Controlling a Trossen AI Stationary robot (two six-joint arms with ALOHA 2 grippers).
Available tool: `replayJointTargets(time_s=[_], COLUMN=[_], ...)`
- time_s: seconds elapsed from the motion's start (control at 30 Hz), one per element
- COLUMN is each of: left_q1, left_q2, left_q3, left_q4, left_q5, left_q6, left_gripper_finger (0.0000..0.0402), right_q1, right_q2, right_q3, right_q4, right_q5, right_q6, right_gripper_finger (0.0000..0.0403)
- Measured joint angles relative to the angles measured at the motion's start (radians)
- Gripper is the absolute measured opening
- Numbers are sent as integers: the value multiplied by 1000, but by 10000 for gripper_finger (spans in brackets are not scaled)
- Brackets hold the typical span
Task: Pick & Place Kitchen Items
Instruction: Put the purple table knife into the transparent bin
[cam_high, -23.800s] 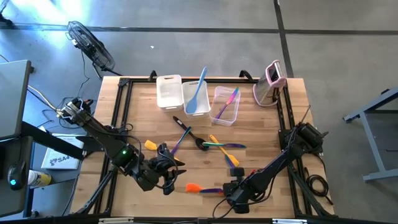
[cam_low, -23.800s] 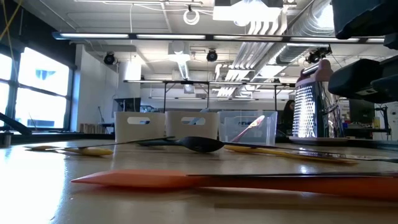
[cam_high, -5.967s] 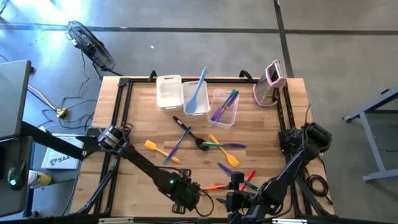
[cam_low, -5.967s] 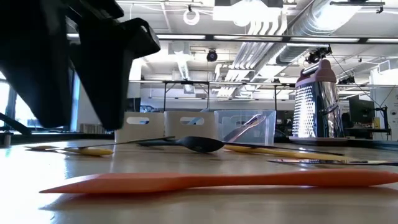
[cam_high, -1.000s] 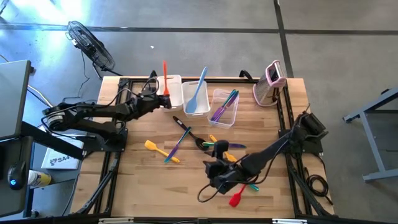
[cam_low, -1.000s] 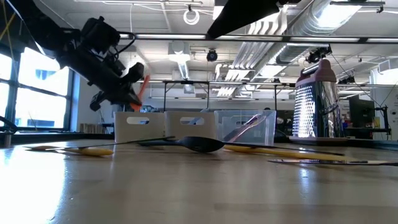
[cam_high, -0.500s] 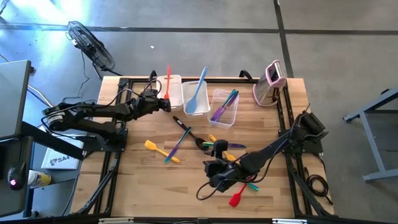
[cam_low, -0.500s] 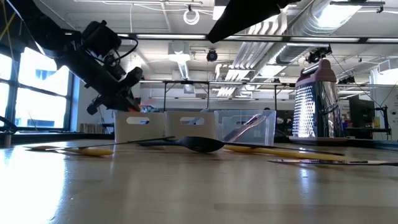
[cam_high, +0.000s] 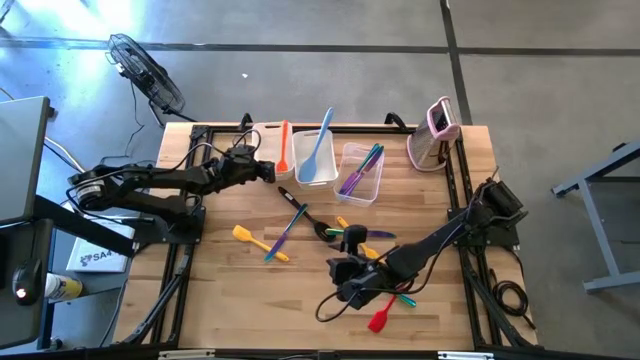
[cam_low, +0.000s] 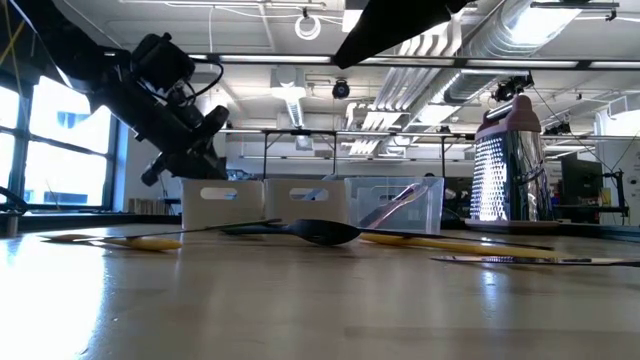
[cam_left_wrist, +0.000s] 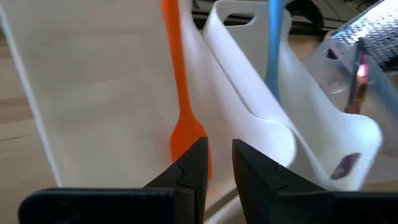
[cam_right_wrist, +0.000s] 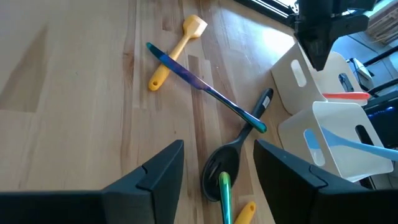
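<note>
Butcher-block planks fill the high view, with three tubs along the upper middle. The orange spatula (cam_high: 284, 146) lies in the leftmost white tub (cam_high: 262, 162); the left gripper (cam_high: 262, 169), fingers slightly parted and empty, sits at that tub's near edge. The right gripper (cam_high: 345, 283), fingers spread, hovers at lower centre above the loose utensils (cam_high: 352, 233). These look light, slim and rigid, likely slick silicone; pinching mid-handle across the narrow width should hold best, since heads may flex.

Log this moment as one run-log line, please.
left gripper: open at leftmost white tub | orange spatula: in that tub, released | right gripper: open over mid-table utensils, black spoon ahead
</note>
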Motion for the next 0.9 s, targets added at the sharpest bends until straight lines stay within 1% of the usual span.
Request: replayJointTargets(time_s=[0.2, 0.37, 0.53, 0.67, 0.77, 0.9], left_q1=[0, -2, -45, -116, -173, -270], left_q2=[-79, -204, -307, -363, -398, -429], left_q3=[0, 0, 0, 0, 0, 0], left_q4=[3, 1, -4, -7, -6, -7], left_q5=[31, 67, 188, 275, 338, 416], left_q6=[11, 65, 90, 85, 50, 13], left_gripper_finger=[69, 69, 70, 70, 70, 70], right_q1=[0, 0, 0, -9, -41, -102], right_q2=[0, 0, 0, 0, 0, 0], right_q3=[0, 0, 0, 0, -1, -1], right_q4=[-3, -14, -31, -21, 8, 79], right_q5=[2, 2, 1, -3, -87, -257], right_q6=[-1, 0, -9, -122, -207, -218], right_gripper_finger=[188, 188, 188, 188, 188, 188])
